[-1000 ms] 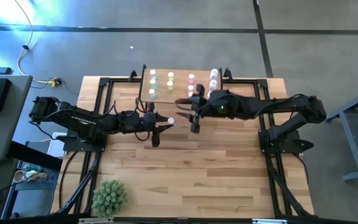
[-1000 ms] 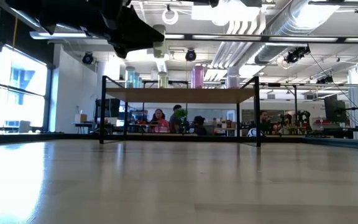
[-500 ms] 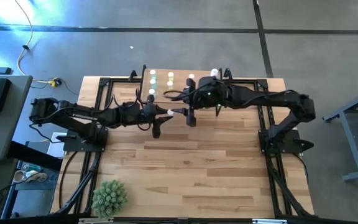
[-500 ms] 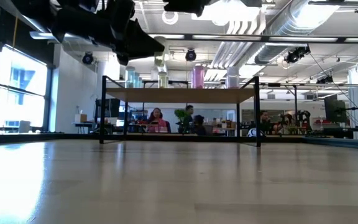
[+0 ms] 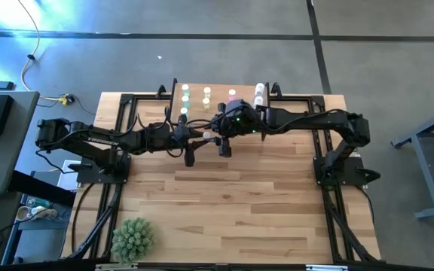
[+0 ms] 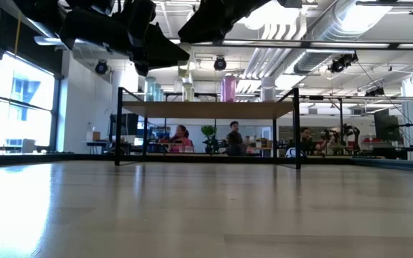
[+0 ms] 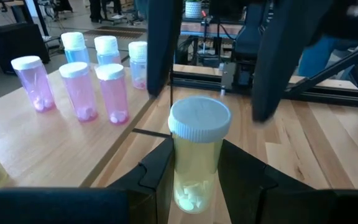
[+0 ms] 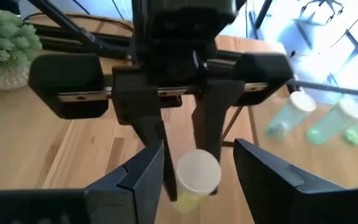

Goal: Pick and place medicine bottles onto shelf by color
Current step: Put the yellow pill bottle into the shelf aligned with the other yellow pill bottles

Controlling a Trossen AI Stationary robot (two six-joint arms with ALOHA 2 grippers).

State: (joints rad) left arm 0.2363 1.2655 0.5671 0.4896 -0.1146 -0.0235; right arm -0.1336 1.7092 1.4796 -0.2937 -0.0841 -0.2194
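Note:
The shelf (image 5: 218,88) stands at the table's far edge. On it stand medicine bottles in groups: pale green (image 5: 185,98), yellow (image 5: 206,95), pink (image 7: 79,89) and whitish (image 5: 259,91). Just near of the shelf, my left gripper (image 5: 200,138) is shut on a yellow bottle with a white cap (image 7: 197,155). My right gripper (image 8: 197,163) comes from the right and is open. Its two fingers (image 7: 163,43) stand on either side of the cap without touching it. My left gripper pinches the yellow bottle's body (image 7: 194,177), below the cap, between its two fingers. The fingers reach in about level from the table's left. The bottle stands upright, cap up, lifted clear of the table.
A spiky green plant ball (image 5: 132,239) sits at the table's near left corner. Black frame rails (image 5: 123,120) run along both sides of the table. The wide near half of the tabletop (image 5: 232,211) carries nothing else. People move in the room behind the shelf (image 6: 206,109).
My left gripper has carried the yellow bottle a little toward the far edge, then kept still. My right gripper has come down and toward the table's left, tipping further downward. Its open fingers now stand around the bottle's cap.

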